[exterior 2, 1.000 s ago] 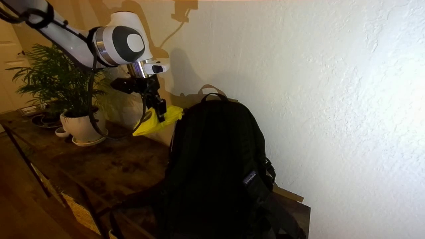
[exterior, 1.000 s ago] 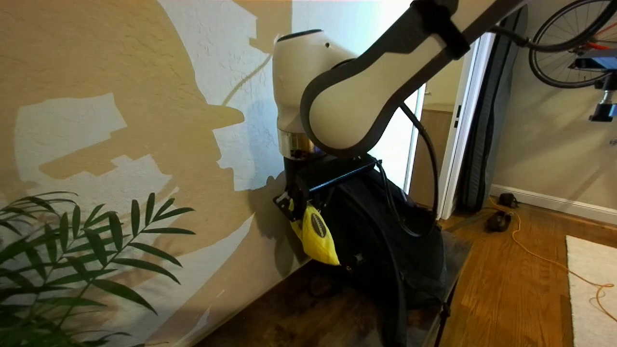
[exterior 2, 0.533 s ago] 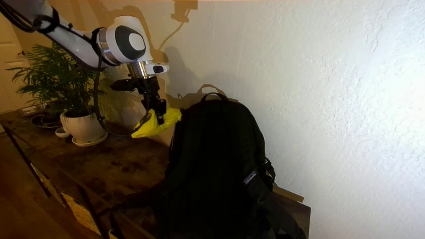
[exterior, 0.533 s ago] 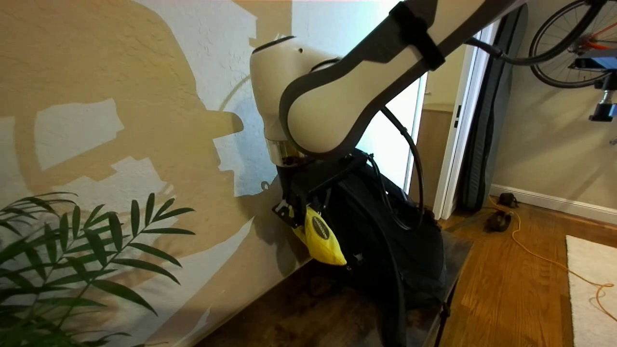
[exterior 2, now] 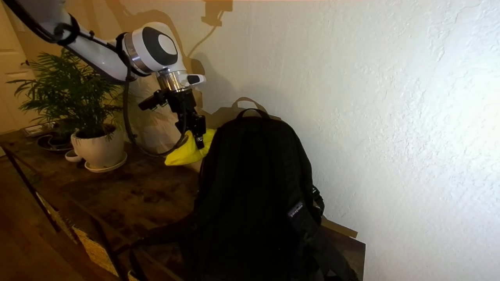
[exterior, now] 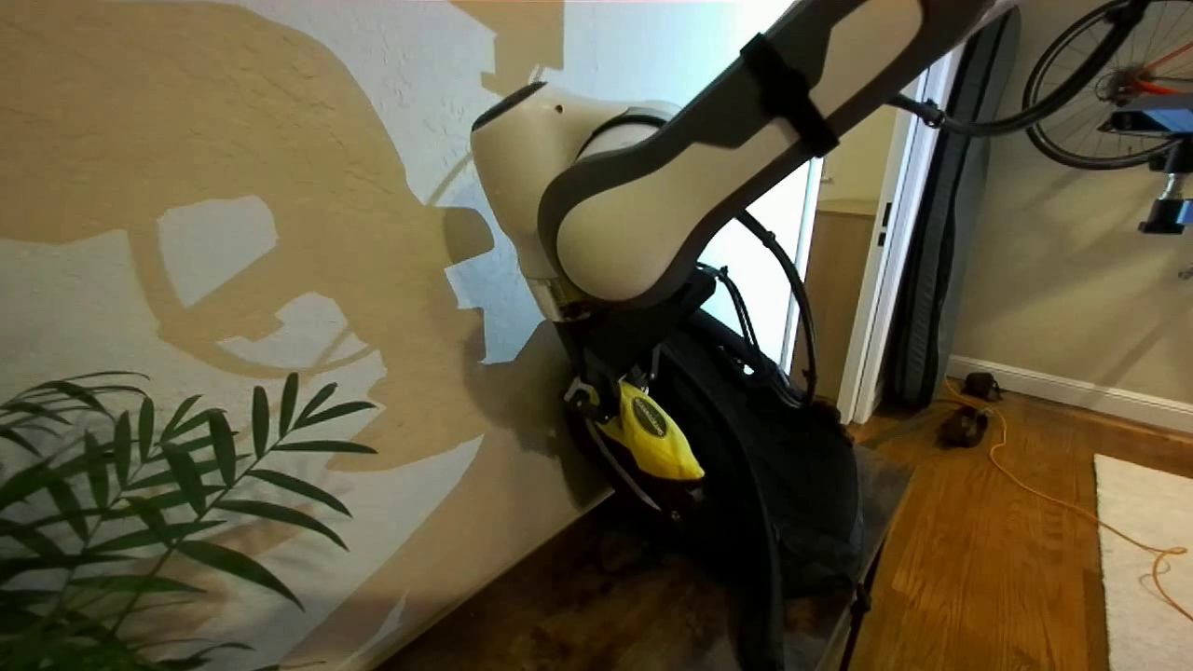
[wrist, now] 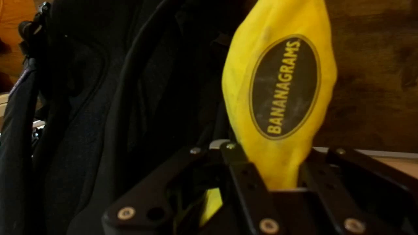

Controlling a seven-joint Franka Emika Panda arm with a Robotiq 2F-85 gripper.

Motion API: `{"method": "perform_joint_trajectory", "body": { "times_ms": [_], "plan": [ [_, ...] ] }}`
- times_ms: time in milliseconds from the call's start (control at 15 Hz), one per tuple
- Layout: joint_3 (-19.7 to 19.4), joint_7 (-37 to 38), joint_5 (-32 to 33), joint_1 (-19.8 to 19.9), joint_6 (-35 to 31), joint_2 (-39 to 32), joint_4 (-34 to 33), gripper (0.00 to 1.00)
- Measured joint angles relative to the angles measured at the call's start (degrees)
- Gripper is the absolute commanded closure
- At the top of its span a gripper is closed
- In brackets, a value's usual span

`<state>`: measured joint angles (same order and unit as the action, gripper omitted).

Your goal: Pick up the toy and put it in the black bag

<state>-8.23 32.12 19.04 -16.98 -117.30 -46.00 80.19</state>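
Jutting out on both sides of the jaws, the yellow toy is held pinched between them by the gripper — the black bag seen just beside the jaws, the dark tabletop below them — while a potted plant is seen well apart from the grip.
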Motion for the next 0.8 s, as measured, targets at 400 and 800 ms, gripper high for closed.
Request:
{"method": "perform_joint_trajectory", "body": {
  "times_ms": [400,800],
  "plan": [
    [-1.84,1.82,2.65,-0.01,-2.53,-4.11,-2.88,0.91],
    [-5.31,9.76,6.46,-1.35,-11.47,-8.75,-4.83,0.91]
  ]
}}
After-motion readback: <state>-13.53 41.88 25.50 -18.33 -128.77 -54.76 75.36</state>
